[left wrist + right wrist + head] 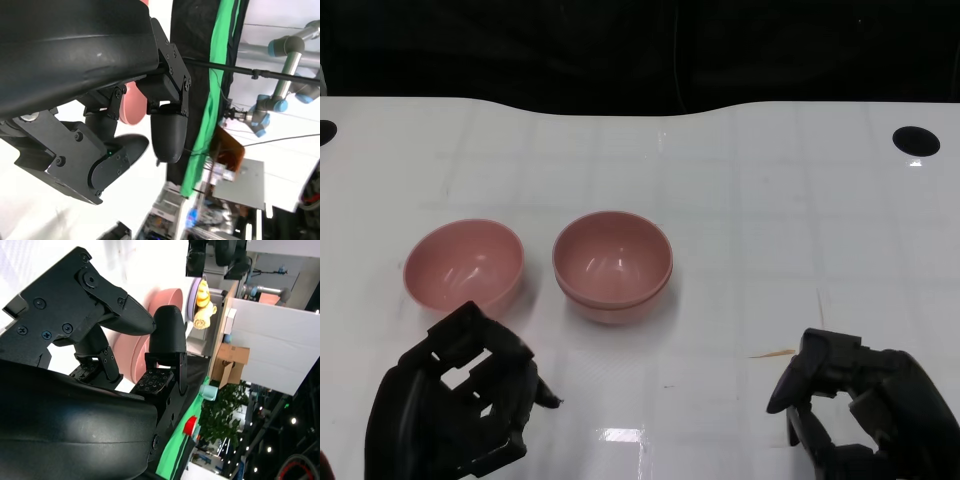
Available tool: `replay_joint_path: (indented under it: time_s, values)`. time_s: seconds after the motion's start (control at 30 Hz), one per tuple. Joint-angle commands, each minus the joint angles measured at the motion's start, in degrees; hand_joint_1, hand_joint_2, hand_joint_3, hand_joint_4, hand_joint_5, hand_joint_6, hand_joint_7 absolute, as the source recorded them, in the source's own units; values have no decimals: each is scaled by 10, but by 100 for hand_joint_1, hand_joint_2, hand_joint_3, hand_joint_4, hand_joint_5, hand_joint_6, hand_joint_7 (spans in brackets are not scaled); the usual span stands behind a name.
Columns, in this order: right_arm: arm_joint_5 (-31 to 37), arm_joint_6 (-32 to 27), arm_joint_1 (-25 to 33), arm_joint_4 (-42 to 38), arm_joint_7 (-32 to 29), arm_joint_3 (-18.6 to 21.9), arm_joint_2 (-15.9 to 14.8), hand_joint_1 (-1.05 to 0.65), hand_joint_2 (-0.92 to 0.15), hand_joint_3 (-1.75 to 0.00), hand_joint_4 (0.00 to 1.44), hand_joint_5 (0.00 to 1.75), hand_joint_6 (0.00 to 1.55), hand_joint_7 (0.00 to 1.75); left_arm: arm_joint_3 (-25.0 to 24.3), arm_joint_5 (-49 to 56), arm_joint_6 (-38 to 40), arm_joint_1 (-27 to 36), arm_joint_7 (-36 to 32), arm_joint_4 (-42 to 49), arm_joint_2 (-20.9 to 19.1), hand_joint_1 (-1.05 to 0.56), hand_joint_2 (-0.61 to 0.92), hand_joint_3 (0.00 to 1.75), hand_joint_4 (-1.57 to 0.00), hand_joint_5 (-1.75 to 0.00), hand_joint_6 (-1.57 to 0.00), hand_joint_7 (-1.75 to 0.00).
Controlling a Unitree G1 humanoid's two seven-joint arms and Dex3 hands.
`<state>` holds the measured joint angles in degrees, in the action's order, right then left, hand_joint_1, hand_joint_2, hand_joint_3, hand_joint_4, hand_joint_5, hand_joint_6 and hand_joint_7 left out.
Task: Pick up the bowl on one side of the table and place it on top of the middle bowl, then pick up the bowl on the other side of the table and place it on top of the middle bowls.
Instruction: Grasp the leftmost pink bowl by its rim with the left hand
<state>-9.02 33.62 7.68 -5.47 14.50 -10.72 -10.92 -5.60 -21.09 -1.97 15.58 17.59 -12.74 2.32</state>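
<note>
A single pink bowl sits upright on the left part of the white table. Just to its right, near the middle, is a pink stack of two nested bowls. My left hand hovers at the near edge, just in front of the single bowl, fingers apart and holding nothing. My right hand is at the near right, well clear of the stack, also holding nothing. In the left wrist view a slice of pink bowl shows past the fingers. Beyond the fingers in the right wrist view, pink bowl shows.
Two dark round holes mark the table's far corners, one on the right and one on the left. A thin pale sliver lies on the table near my right hand. Black backdrop runs behind the far edge.
</note>
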Motion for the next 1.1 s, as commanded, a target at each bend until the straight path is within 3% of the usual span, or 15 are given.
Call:
replay_joint_path:
  time_s: [0.03, 0.13, 0.23, 0.43, 0.6, 0.9, 1.1]
  values:
    - [-16, -8, -4, -12, 17, 14, 9, -11, -34, -145, 82, 175, 78, 152, 2, 67, -30, 5, -23, -24, -29, -20, 89, 35, -59, -103, -72, -53]
    - [-17, -12, -8, -18, 28, 22, 15, -11, -36, -143, 81, 173, 78, 150, 7, 158, -64, -1, -52, -35, -52, -23, 92, 25, -50, -93, -68, -22]
    - [-20, -14, -11, -28, 41, 30, 22, -12, -36, -142, 82, 171, 79, 148, 9, 255, -80, -15, -83, -48, -83, -31, 92, 21, -40, -90, -61, -12]
    - [-17, -16, -6, -32, 52, 37, 32, -12, -35, -141, 84, 166, 82, 143, 22, 508, -12, -37, -143, -122, -134, -43, 92, 10, -32, -74, -56, -4]
    - [-11, -17, -4, -30, 54, 44, 36, -10, -36, -140, 83, 167, 83, 143, 46, 658, 5, -66, -183, -125, -161, -40, 91, 2, -24, -59, -46, 0]
    - [-1, -18, -6, -31, 53, 50, 43, -13, -38, -137, 83, 166, 82, 142, 93, 799, 98, -115, -150, -88, -175, -48, 87, 1, -23, -55, -41, 0]
    - [-1, -25, -7, -29, 54, 52, 44, -11, -38, -136, 82, 166, 82, 140, 138, 888, 186, -169, -90, -34, -172, -51, 87, 0, -37, -28, -40, 0]
